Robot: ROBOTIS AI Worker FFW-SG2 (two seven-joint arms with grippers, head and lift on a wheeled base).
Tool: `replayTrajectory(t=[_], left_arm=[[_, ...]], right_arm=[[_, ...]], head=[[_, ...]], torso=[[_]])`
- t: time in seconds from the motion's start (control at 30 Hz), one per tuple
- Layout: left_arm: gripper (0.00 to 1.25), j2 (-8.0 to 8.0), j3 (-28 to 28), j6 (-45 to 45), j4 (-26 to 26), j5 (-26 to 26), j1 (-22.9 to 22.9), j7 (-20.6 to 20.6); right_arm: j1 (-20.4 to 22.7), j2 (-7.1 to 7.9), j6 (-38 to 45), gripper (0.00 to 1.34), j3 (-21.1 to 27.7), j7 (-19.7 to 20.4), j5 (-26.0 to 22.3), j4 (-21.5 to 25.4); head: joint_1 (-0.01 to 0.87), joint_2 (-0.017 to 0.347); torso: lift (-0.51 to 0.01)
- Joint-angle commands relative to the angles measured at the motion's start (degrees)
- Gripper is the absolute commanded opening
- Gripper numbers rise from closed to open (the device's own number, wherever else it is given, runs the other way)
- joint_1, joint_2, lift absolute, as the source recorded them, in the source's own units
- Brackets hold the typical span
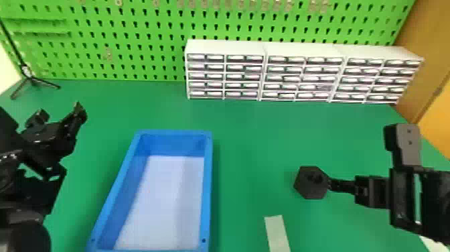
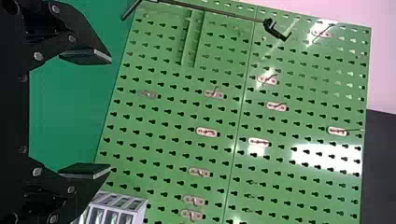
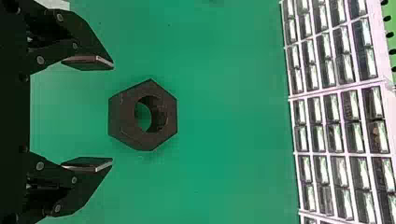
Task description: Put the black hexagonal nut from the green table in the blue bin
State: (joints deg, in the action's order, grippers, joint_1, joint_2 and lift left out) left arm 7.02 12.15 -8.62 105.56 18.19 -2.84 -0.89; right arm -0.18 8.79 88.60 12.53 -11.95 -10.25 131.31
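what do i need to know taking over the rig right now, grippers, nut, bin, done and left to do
Right black two-fingered gripper: open, fingertips close to the black hexagonal nut, not gripping it.
Left black two-fingered gripper: open and empty, left of the blue rectangular bin.
Nut: on the green table, right of the bin.
Done: right gripper is near the nut; nut not yet picked up.
Left: grasp it, lift it, release it in the bin.
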Motion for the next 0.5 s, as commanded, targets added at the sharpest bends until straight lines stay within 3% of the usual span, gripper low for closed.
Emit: replayTrajectory(t=[0.0,0.47], left_arm=[[0.82,0.02,0.0,-0.1,0.0,-0.1,0.0,0.0],[0.82,-0.07,0.1,-0.1,0.0,-0.1,0.0,0.0]], right_arm=[[-0.1,0.0,0.0,0.81,-0.1,0.0,-0.2,0.0],[-0.5,-0.18,0.1,0.81,-0.2,0.1,-0.2,0.0]], head=[[0.692,0.008],[0.692,0.008]], torso=[[-0.097],[-0.097]])
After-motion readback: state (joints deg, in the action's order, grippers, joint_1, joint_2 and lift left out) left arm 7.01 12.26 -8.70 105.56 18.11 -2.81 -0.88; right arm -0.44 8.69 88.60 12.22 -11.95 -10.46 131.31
